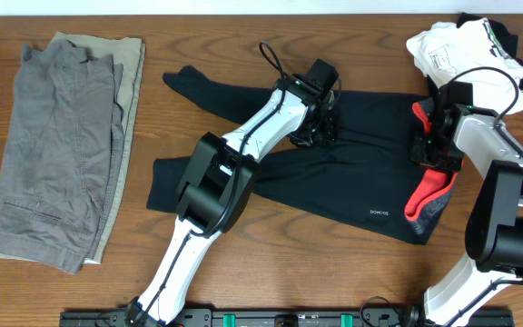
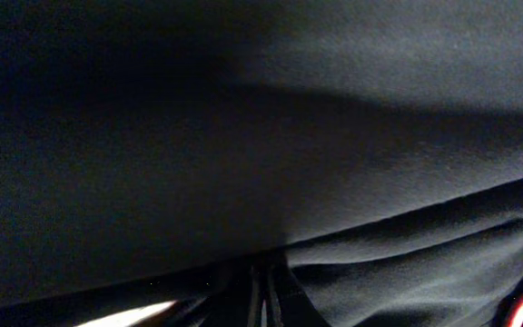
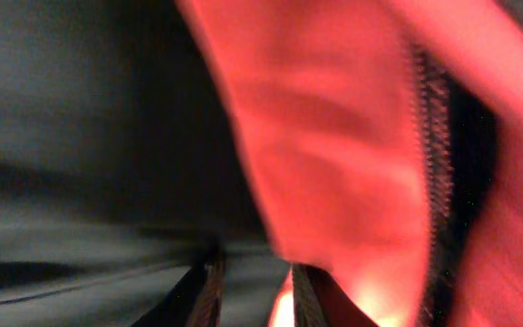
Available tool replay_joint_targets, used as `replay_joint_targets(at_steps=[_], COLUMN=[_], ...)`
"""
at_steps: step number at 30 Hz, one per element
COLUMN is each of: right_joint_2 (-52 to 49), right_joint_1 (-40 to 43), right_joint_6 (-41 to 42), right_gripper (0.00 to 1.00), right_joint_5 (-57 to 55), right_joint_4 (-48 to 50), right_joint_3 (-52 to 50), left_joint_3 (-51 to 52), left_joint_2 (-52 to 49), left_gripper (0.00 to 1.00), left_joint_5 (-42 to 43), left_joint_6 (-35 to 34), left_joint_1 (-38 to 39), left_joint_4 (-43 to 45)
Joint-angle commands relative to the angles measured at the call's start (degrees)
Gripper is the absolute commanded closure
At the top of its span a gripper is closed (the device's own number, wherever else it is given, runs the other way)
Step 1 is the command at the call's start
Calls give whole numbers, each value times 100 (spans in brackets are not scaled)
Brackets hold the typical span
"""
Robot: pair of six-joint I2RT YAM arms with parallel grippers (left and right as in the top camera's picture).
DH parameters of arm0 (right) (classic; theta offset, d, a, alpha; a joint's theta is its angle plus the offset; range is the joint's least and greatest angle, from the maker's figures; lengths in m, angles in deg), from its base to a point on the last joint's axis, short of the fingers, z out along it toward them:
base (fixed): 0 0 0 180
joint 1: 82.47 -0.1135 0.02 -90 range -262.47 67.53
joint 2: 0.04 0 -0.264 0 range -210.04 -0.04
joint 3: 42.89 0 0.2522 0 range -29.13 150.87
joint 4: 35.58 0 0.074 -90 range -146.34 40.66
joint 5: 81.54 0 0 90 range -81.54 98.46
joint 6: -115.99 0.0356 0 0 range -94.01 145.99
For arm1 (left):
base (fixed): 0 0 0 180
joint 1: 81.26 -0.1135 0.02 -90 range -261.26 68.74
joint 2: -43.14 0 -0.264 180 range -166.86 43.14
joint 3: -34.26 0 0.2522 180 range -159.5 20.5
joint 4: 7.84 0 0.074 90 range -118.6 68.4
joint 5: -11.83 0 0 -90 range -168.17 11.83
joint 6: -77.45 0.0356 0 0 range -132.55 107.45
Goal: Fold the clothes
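— Wooden table [image 1: 243, 36], two arms at work. Where are the leggings [image 1: 370, 182]?
— Spread across the middle, coral waistband [image 1: 425, 195] at the right end.
— And the tools?
— Left gripper [image 1: 319, 127] is down on black cloth and right gripper [image 1: 428, 145] is at the waistband. Cloth fills both wrist views; the left gripper is closed, but I cannot tell whether the right is closing.
— Handling?
— Likely light, limp and stretchy. Best taken at the waistband and cuffs.

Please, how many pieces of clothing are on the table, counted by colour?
Black leggings: 1
Grey garment: 1
Khaki garment, under the grey one: 1
White garment: 1
Total: 4 clearly visible. The dark cloth behind the white one may be a fifth; I cannot tell.
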State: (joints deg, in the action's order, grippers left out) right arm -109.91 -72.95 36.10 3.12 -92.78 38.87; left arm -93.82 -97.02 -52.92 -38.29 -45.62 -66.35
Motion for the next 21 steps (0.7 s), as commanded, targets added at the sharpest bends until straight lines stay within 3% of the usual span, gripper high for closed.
replay_joint_targets(at_steps=[1, 13, 21], right_joint_2=[46, 46, 46], right_joint_1=[369, 1998, 2750], right_joint_6=[363, 267, 254], right_gripper=[78, 80, 79], right_joint_5=[-752, 1012, 1296], right_joint_4=[-170, -372, -98], right_joint_3=[-79, -79, -79], left_joint_3=[-15, -15, -15], left_joint_2=[-157, -157, -157], left_gripper=[94, 94, 94], left_joint_5=[-199, -203, -208], left_joint_6=[-52, -52, -52], left_joint_1=[-4, -4, -7], left_joint_4=[-11, -9, -9])
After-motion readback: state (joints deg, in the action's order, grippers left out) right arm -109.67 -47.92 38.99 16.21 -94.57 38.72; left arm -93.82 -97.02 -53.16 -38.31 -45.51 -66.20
